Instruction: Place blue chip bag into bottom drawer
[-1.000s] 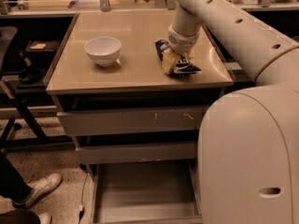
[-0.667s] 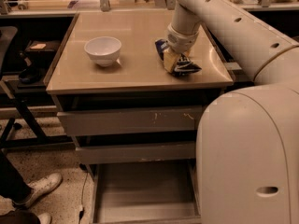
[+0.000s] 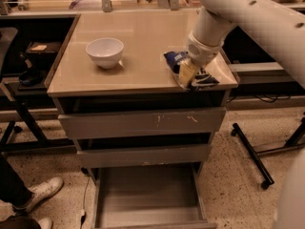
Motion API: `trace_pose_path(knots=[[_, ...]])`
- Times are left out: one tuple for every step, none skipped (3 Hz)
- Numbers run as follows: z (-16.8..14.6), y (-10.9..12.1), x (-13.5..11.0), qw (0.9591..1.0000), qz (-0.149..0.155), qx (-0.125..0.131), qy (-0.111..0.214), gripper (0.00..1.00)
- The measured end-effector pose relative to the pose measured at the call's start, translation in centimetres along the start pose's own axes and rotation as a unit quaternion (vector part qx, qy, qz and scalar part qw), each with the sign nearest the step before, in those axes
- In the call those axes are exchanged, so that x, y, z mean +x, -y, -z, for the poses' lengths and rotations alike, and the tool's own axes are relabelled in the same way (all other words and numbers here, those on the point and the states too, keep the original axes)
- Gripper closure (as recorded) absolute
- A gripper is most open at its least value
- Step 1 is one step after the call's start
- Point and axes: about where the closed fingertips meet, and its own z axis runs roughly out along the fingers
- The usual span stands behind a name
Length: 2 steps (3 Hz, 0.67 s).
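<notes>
the bottom drawer stands pulled open, but the blue chip bag is near the surface's front right corner with the pincer down on it, already carrying it, so bringing it to the drawer and dropping it in seem left.

— Where's the tool?
— Pointing down, low over the surface's front right corner.
— And the arm?
— Pale wrist just above the tool, arm slanting up and off to its right.

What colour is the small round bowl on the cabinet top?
It is a white bowl, camera view; gripper at the crumpled blue chip bag.
</notes>
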Motion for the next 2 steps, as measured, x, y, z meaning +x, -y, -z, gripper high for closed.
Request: trace_pose_path(knots=[[-0.96,-4.19,5.82,0.9987,0.012,-0.034,-0.035,1.0],[-0.94,-4.18,5.79,0.9988,0.012,-0.034,-0.034,1.0]])
